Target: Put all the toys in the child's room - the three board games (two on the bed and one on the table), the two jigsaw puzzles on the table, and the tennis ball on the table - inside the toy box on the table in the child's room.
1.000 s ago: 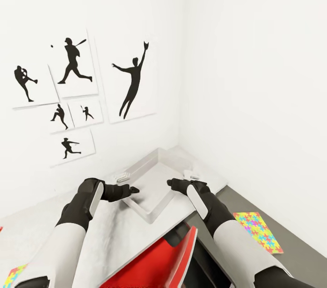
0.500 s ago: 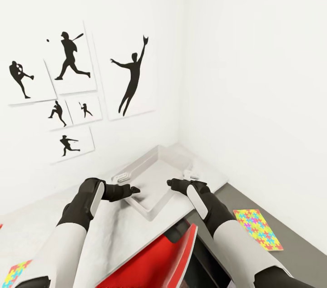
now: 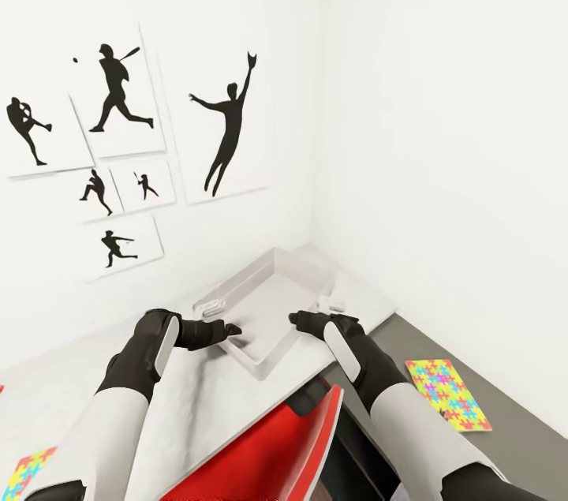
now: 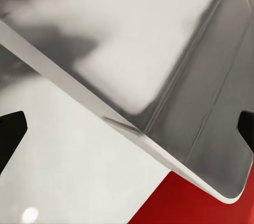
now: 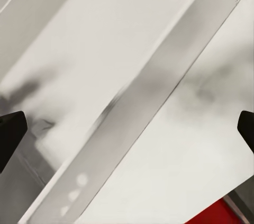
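Over the toy box rim, both grippers' jaws gape.

The toy box sits slightly farther from both arms.

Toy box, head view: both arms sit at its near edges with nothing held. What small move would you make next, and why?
Probably turn toward a toy. The toy box looks empty, both sets of jaws stand open and hold nothing, and a jigsaw puzzle lies flat to the right of the right forearm, the nearest toy in sight.
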